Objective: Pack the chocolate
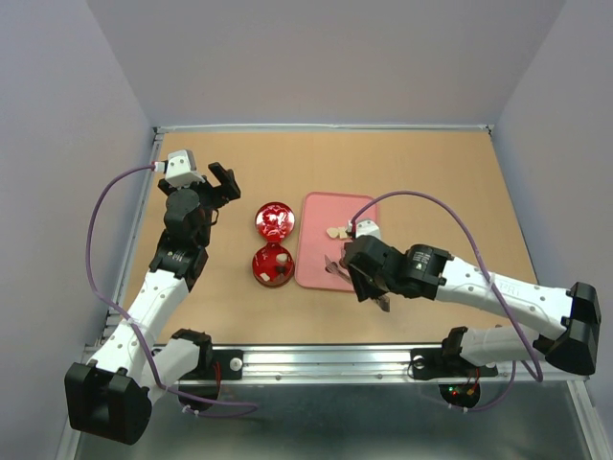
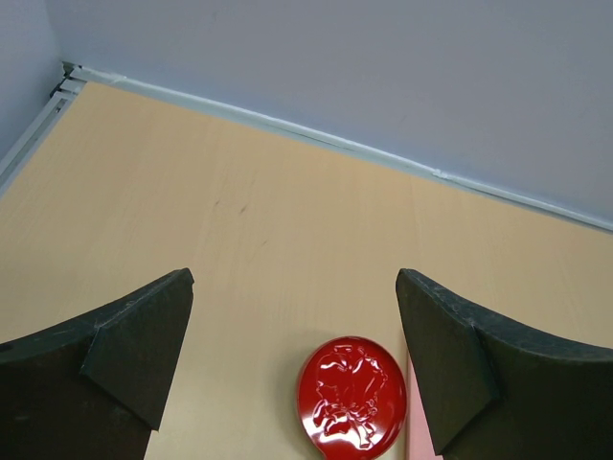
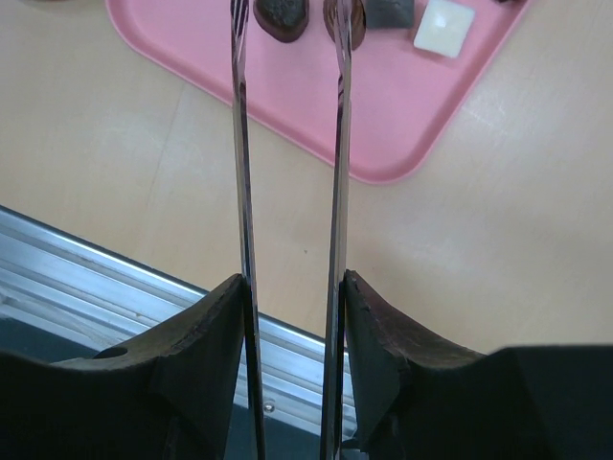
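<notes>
The small dark-brown and cream-white chocolate candies [image 3: 281, 17] lie on the flat pink plastic tray [image 3: 383, 125], in a row along the top edge of the right wrist frame. In the top view they sit near the tray's middle.

The two thin blades of the metal tweezers [image 3: 239, 144] reach up the frame toward them. The tips stand slightly apart, and one dark piece is close beside the left blade. We cannot tell whether anything is pinched yet. The right tool [image 3: 292, 287] is clamped on the tweezers' shanks. We take this to be because its own fingers are too broad for such tiny sweets.

Left of the tray in the top view is the open round red tin base [image 1: 256, 266], with a few pale bits inside that look like packed candies. Above it lies the round red embossed lid [image 1: 275, 220]. We suppose it is folded open to leave the base free for filling.

The left tool [image 1: 218, 182] hovers over the tan wooden surface [image 1: 431, 172] at upper left. Its fingers are spread wide and hold nothing, probably waiting for the lid.
</notes>
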Tool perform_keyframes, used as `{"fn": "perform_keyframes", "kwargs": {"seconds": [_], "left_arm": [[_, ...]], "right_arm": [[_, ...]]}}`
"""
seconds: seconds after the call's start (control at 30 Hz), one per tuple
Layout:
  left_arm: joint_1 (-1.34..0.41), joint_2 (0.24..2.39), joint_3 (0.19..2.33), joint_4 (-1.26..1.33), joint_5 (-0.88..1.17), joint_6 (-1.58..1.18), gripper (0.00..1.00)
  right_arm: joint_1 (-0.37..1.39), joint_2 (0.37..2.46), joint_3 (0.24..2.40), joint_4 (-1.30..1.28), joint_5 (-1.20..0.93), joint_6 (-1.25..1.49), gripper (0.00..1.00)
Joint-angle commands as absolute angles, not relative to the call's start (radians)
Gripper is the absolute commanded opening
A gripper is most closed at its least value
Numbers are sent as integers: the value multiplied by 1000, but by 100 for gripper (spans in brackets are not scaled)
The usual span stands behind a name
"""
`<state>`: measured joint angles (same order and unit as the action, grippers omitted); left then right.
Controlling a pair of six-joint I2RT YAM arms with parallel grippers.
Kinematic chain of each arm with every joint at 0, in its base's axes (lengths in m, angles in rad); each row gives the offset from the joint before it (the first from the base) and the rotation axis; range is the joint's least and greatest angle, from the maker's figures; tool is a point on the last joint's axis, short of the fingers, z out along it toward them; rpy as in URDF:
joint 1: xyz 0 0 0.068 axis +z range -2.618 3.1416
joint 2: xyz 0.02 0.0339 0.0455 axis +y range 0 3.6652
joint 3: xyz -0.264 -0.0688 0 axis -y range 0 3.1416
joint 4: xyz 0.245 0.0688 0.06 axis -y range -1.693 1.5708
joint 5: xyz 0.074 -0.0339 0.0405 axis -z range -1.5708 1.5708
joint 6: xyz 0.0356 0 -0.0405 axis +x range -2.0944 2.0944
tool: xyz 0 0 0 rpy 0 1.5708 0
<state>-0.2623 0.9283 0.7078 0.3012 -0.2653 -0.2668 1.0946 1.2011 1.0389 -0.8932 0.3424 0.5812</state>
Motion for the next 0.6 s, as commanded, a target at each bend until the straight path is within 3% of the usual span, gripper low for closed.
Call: {"fn": "perform_keyframes", "kwargs": {"seconds": [0.0,0.57], "left_arm": [[-267,914,762,330,-268,-268,99],[-267,916,762,333,-268,-270,99]], "right_arm": [[1098,1184,1025,-908,331,617,49],[1100,1232,1054,-858,304,575,49]]}}
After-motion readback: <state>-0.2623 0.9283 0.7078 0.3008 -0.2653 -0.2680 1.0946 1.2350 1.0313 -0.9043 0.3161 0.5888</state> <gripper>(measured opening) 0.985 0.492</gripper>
